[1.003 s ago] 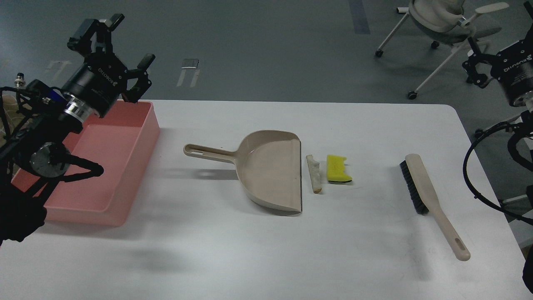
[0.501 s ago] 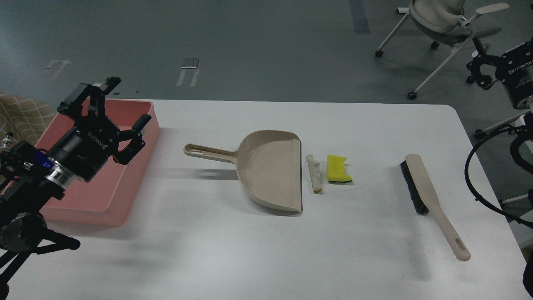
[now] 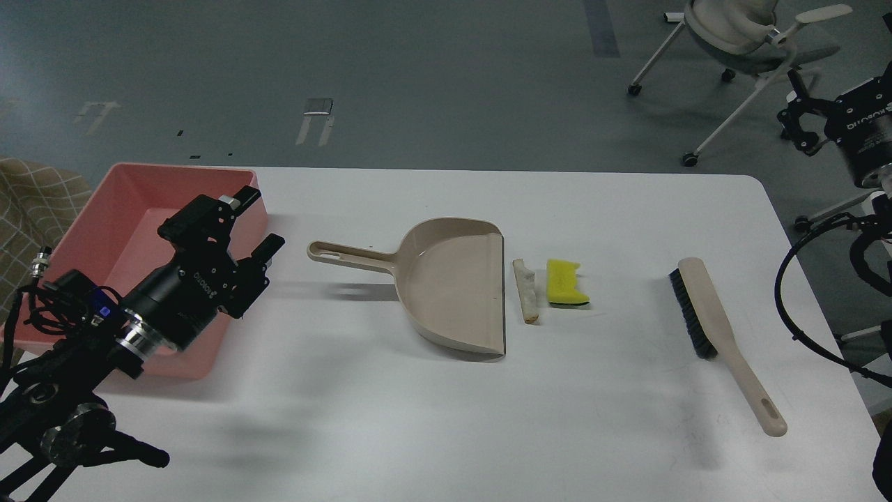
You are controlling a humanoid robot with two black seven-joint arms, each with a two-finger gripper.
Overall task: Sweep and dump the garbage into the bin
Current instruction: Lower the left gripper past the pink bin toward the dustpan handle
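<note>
The yellow sponge-like piece (image 3: 566, 282) and the thin off-white slice with tan crust (image 3: 526, 291) lie side by side on the white table (image 3: 432, 418), just right of the open lip of the beige dustpan (image 3: 453, 282). The pink bin (image 3: 132, 209) sits at the table's far left. My left gripper (image 3: 258, 222) is open and empty, low over the bin's right rim, a short way left of the dustpan handle's end (image 3: 319, 251). My right gripper (image 3: 798, 115) is open and empty, raised beyond the table's far right corner. The beige hand brush (image 3: 704, 314) lies at the right.
An office chair (image 3: 739, 35) stands on the grey floor behind the table's right corner. A patterned tan cloth (image 3: 28, 202) shows left of the bin. Black cables (image 3: 801, 300) hang along the table's right edge.
My left gripper has come down and to the right, from above the bin's back corner to its right rim, nearer the dustpan handle. My right gripper has shifted only slightly. Nothing on the table moved.
</note>
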